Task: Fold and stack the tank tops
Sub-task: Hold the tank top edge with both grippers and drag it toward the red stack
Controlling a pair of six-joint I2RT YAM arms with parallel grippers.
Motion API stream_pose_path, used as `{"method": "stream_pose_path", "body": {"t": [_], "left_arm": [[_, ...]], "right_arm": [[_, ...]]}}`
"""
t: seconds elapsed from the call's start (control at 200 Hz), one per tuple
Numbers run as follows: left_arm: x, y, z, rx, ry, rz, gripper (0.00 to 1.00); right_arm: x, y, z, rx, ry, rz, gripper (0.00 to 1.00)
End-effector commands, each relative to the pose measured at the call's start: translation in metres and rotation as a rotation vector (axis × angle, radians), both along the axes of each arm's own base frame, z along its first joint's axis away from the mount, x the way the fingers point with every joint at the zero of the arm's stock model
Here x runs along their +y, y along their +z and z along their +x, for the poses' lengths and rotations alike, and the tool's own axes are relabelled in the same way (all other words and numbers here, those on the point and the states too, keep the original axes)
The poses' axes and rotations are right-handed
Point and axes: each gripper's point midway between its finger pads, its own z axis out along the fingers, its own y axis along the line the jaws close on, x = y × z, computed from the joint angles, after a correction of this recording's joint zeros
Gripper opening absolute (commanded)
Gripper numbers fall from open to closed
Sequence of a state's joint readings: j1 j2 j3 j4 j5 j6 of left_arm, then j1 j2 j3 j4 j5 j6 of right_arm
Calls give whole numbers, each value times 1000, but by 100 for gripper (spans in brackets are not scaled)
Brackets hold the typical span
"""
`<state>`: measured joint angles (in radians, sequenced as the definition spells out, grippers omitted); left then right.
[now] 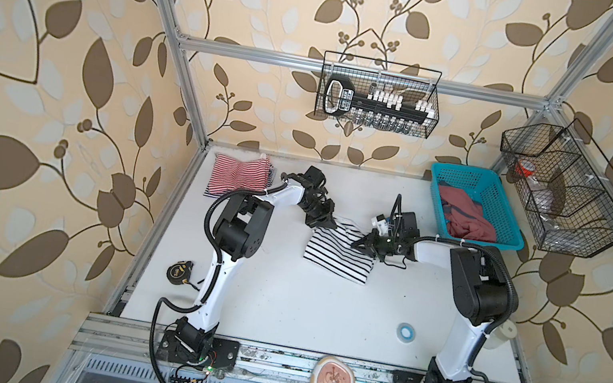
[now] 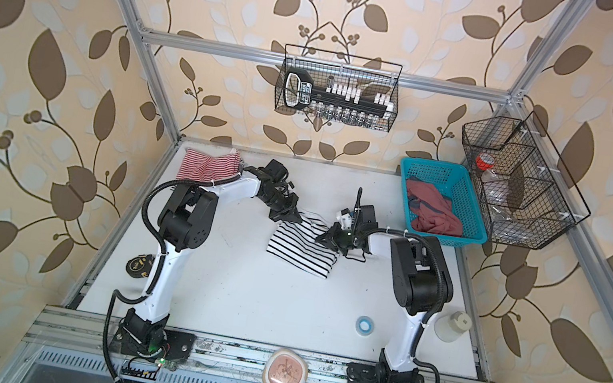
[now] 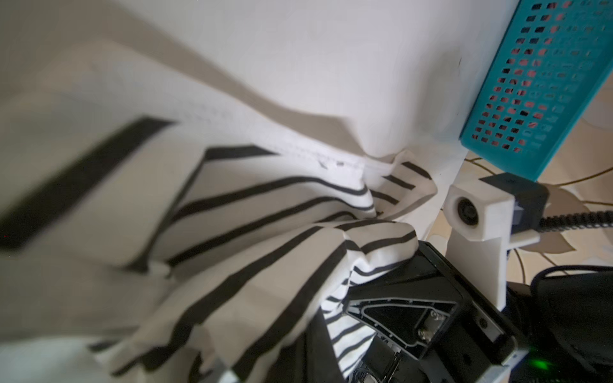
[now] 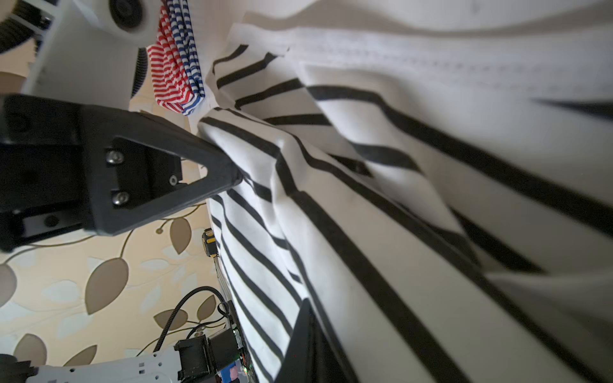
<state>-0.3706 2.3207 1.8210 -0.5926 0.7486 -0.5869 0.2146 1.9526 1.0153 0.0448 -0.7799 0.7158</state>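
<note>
Right, both my grippers are clenched on the black-and-white striped tank top (image 1: 335, 258), which sits on the worktop (image 1: 298, 305) out from the teal basket (image 1: 464, 171), toward the middle. My right gripper (image 1: 357, 245) pinches the corner nearer the basket. My left gripper (image 1: 326, 225) pinches the corner farther from it. Between them the cloth is lifted and bunched; the rest lies flat. The dusty red tank top (image 1: 469, 217) lies crumpled inside the basket. The red-and-white striped tank top (image 1: 240, 175) lies folded well apart from the basket, at the opposite far corner, on a blue-and-white striped cloth (image 4: 190, 49).
</note>
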Motion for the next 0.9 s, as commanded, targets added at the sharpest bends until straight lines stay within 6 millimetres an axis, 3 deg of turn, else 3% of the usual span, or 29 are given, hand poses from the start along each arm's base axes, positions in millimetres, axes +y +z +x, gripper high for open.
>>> {"method": "stream_pose_path", "body": {"t": [0.0, 0.265, 0.345, 0.435, 0.62, 0.745, 0.895], "left_arm": [[3, 18, 25, -59, 7, -67, 0], [18, -7, 35, -21, 39, -63, 0], [20, -7, 39, -24, 45, -67, 0], [23, 8, 47, -55, 57, -73, 0], [28, 66, 53, -177, 64, -46, 0], [33, 90, 35, -216, 58, -24, 0], [28, 83, -2, -185, 25, -4, 0]], "right_arm": [[-3, 6, 19, -28, -21, 54, 1], [-14, -12, 29, 8, -65, 93, 2], [-16, -13, 32, 11, -78, 108, 3], [-14, 3, 37, -25, -79, 126, 4], [-5, 58, 34, -140, -40, 125, 14], [5, 77, 17, -174, -3, 111, 21], [19, 75, -11, -164, 37, 113, 24]]}}
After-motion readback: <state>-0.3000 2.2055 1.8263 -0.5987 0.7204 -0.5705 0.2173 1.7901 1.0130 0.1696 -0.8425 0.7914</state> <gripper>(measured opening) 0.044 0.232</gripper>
